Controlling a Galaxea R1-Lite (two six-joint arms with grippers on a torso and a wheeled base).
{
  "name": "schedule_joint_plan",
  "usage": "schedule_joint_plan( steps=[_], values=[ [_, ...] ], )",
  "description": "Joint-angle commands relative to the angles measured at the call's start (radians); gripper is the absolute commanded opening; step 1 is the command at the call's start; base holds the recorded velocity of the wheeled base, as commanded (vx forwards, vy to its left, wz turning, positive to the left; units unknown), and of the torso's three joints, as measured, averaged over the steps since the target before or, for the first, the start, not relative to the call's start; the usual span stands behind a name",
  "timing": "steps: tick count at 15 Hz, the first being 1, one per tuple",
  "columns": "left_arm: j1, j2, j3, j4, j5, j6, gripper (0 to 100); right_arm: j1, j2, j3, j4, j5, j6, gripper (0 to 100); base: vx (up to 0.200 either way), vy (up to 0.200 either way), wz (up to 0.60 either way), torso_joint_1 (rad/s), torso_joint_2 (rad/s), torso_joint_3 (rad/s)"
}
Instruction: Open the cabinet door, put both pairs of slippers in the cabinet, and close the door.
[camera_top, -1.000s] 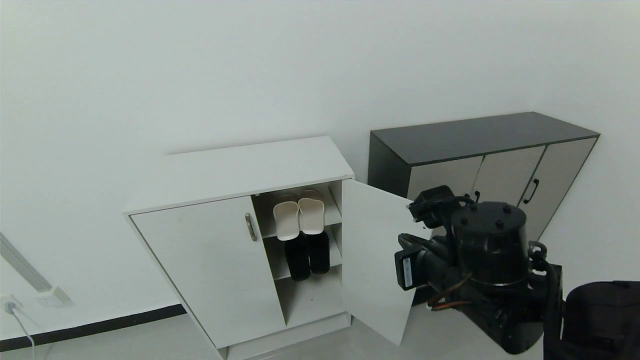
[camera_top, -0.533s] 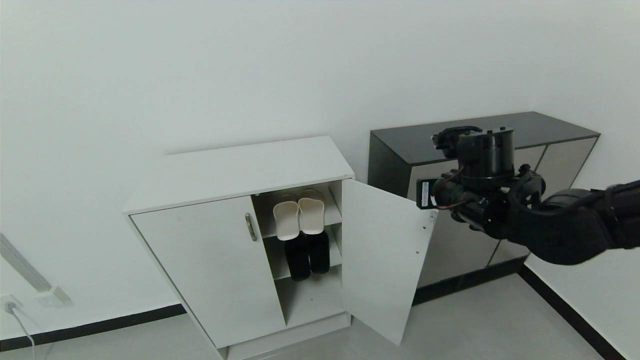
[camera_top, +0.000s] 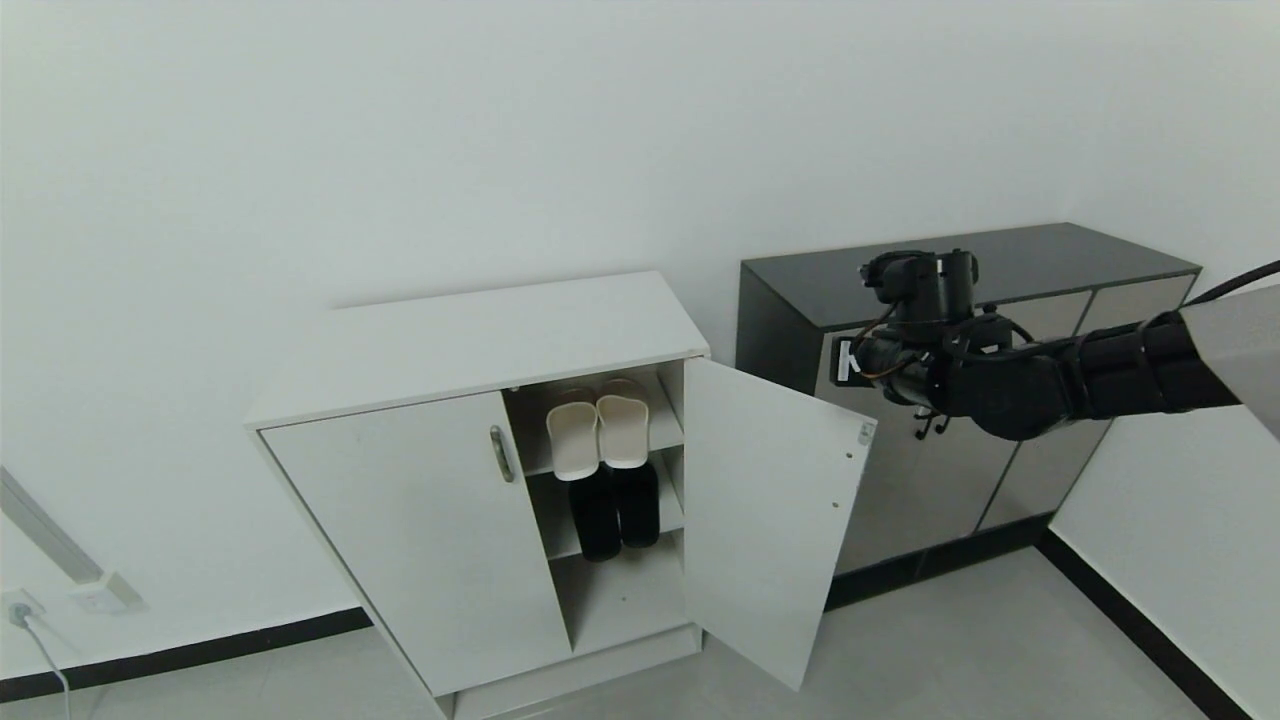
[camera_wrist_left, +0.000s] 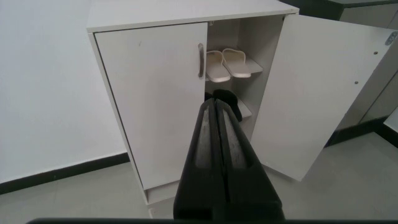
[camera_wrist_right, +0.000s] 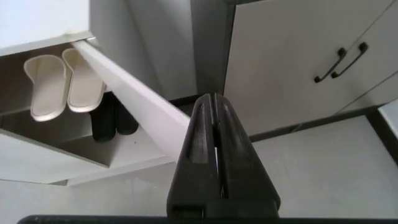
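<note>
The white cabinet (camera_top: 480, 340) stands against the wall with its right door (camera_top: 770, 500) swung open and its left door (camera_top: 420, 540) closed. White slippers (camera_top: 598, 435) lie on the upper shelf and black slippers (camera_top: 615, 510) on the shelf below. My right arm (camera_top: 1000, 385) is stretched out level just beyond the open door's top outer corner. Its gripper (camera_wrist_right: 214, 98) is shut and empty, hanging above the door's edge (camera_wrist_right: 137, 93). My left gripper (camera_wrist_left: 216, 102) is shut and empty, facing the cabinet front from a distance and partly hiding the black slippers (camera_wrist_left: 227, 96).
A dark-topped cabinet (camera_top: 960, 270) with grey doors stands right behind the open door. A side wall (camera_top: 1180, 520) closes the right. Bare floor (camera_top: 950, 640) lies in front. A wall socket with a cable (camera_top: 20, 610) sits low at the left.
My right arm has moved level from the foreground and stretched out toward the open door's top outer corner. The door and slippers have not moved.
</note>
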Motion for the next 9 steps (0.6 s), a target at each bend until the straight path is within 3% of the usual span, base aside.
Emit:
schedule_joint_plan(
  steps=[1, 9],
  values=[
    [0.001, 0.001, 0.000, 0.000, 0.000, 0.000, 0, -0.012, 0.060, -0.029, 0.000, 0.014, 0.001, 0, 0.000, 0.000, 0.00, 0.000, 0.00, 0.000],
    [0.001, 0.001, 0.000, 0.000, -0.001, 0.000, 0, -0.024, 0.135, -0.052, -0.003, 0.017, 0.011, 0, 0.000, 0.000, 0.00, 0.000, 0.00, 0.000]
  ],
)
